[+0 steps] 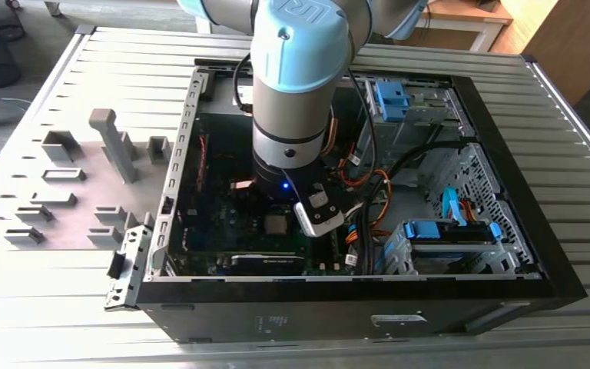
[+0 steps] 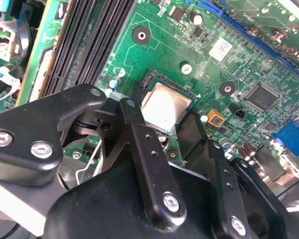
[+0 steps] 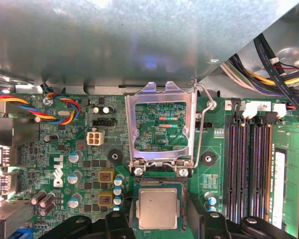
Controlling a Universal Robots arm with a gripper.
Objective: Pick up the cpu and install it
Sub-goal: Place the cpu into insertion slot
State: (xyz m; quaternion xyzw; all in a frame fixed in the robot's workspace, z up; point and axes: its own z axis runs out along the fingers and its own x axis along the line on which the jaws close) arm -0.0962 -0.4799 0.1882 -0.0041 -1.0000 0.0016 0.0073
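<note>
Table (image 1: pixel 49 307): slatted metal, running across the whole exterior frame, with everything standing on it.
Case (image 1: pixel 541 254): an open computer case lying on its side, centre to the exterior view's right, its inside facing up.
Arm (image 1: pixel 295 77): grey and pale blue, reaching straight down from the top centre of the exterior frame into the case.
Blocks (image 1: pixel 59 146): grey holders on a plate at the exterior view's left, well apart from the arm.
Board (image 3: pixel 74 164): green, flat on the case floor, with memory slots beside the socket.
Plate (image 3: pixel 130 127): the socket's metal frame stands swung up and open, its wire lever beside it.
Gripper (image 3: pixel 164 219): low over the socket with its black fingers (image 2: pixel 134 129) spread, one on each side of the chip. From where I stand it looks released, not pinching.
Cpu (image 3: pixel 158 209): lying flat and square in the socket, silvery top up, between the fingers; the plate is not yet shut over it.
Handling: I'd judge it light, stiff and smooth, so apt to slip. The underside contacts look like the delicate part.
Where to hold: two opposite edges, kept level, never on the faces.
</note>
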